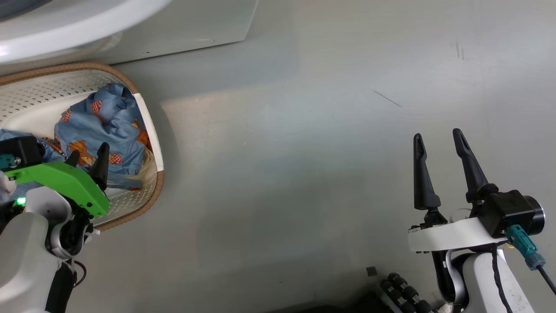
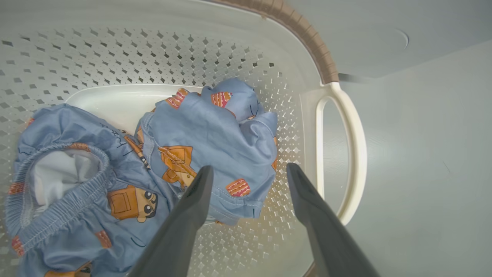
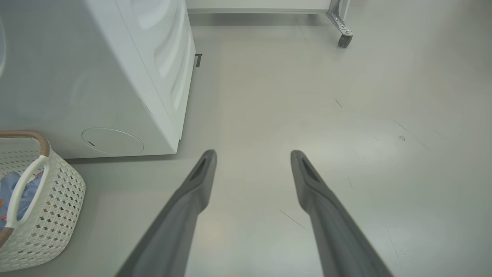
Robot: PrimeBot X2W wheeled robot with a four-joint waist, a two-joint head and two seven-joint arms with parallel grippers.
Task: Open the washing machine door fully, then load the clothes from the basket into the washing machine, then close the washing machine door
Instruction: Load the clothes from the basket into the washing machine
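Hovering over basket (image 2: 115, 57): left gripper (image 2: 250, 168) spread, empty | clothes (image 2: 207, 130) crumpled on basket floor, heap running lengthwise to handle (image 2: 357, 154) end, blue with orange prints, waistband (image 2: 65, 181) facing up | right gripper (image 1: 437, 133) spread, empty

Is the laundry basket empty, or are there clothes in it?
Not empty: blue printed clothes lie crumpled inside the basket, under the open left gripper.

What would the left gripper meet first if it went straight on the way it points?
Most likely the clothes: the open left gripper points at the bunched blue garment lying in the basket. Depth is unclear.
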